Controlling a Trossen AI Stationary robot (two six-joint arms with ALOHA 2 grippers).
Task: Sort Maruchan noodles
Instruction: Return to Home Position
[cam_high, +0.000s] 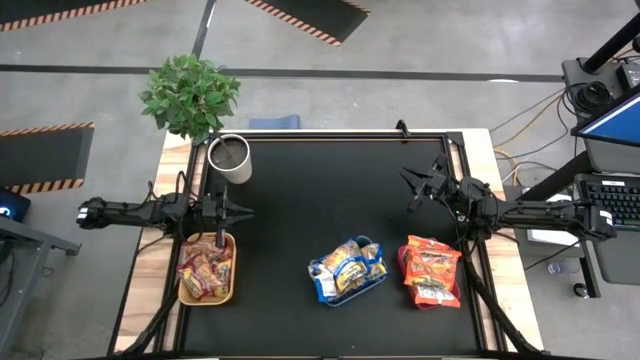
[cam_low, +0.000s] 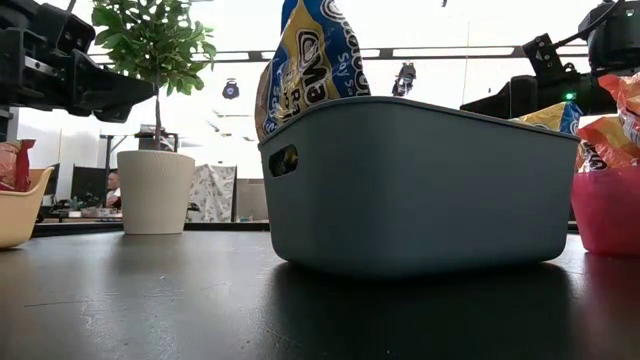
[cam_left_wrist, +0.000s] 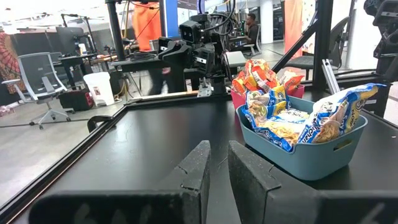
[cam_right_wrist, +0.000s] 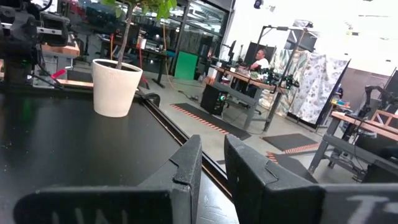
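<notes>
The Maruchan noodles lie sorted in three trays along the near side of the black mat. Red and maroon packets fill the yellow tray (cam_high: 207, 295), blue-and-yellow packets (cam_left_wrist: 280, 121) the blue tray (cam_high: 345, 292), and orange packets (cam_high: 432, 268) the red tray (cam_low: 608, 215). One blue-and-yellow packet (cam_low: 310, 60) stands upright above the blue tray's rim (cam_low: 410, 115). My left gripper (cam_high: 248, 211) hovers level over the mat's left edge, just beyond the yellow tray, open a little and holding nothing (cam_left_wrist: 219, 155). My right gripper (cam_high: 407, 190) hovers over the mat's right part, beyond the red tray, also open a little and holding nothing (cam_right_wrist: 212, 152).
A white pot (cam_high: 230, 158) with a green plant (cam_high: 190, 95) stands at the mat's far left corner. The mat's middle and far half (cam_high: 330, 190) are bare. A raised black frame (cam_high: 300, 134) runs around the mat. A person (cam_right_wrist: 260, 59) sits at a desk in the room beyond.
</notes>
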